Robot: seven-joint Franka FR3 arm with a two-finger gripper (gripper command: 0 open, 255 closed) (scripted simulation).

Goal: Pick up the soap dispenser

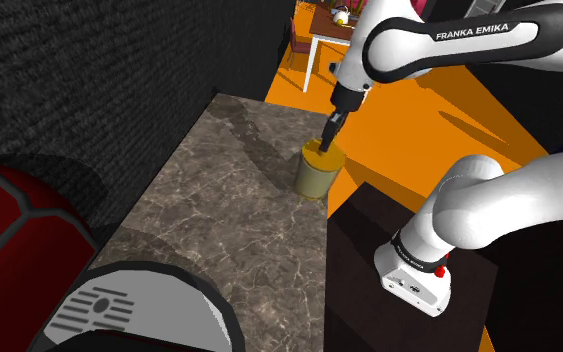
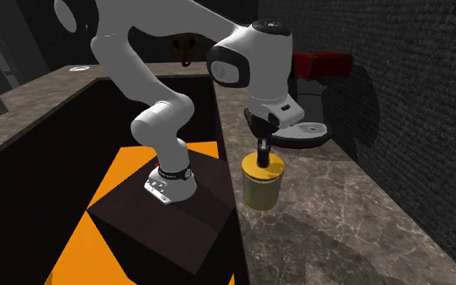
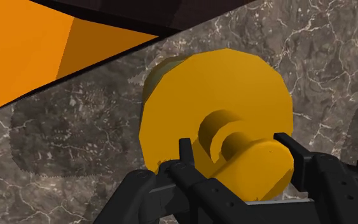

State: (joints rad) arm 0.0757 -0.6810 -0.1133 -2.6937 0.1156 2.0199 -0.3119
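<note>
A yellow soap dispenser point(image 1: 315, 175) point(image 2: 263, 186) stands upright on the dark marble counter point(image 1: 229, 210), close to the edge that faces the stand. My black gripper point(image 1: 327, 140) point(image 2: 262, 158) comes down onto its top from above. In the wrist view the gripper point(image 3: 238, 159) is open around the dispenser's pump head, one finger on each side of it. The round yellow lid point(image 3: 215, 95) spreads out below the fingers. The dispenser's base rests on the counter point(image 3: 75, 146).
A red appliance point(image 1: 9, 230) point(image 2: 323, 65) with a round grey base point(image 1: 119, 310) point(image 2: 303, 133) sits further along the counter. A dark textured wall point(image 1: 89, 70) backs the counter. The dark stand point(image 1: 389, 260) and orange floor point(image 1: 449, 110) lie beyond the counter's edge.
</note>
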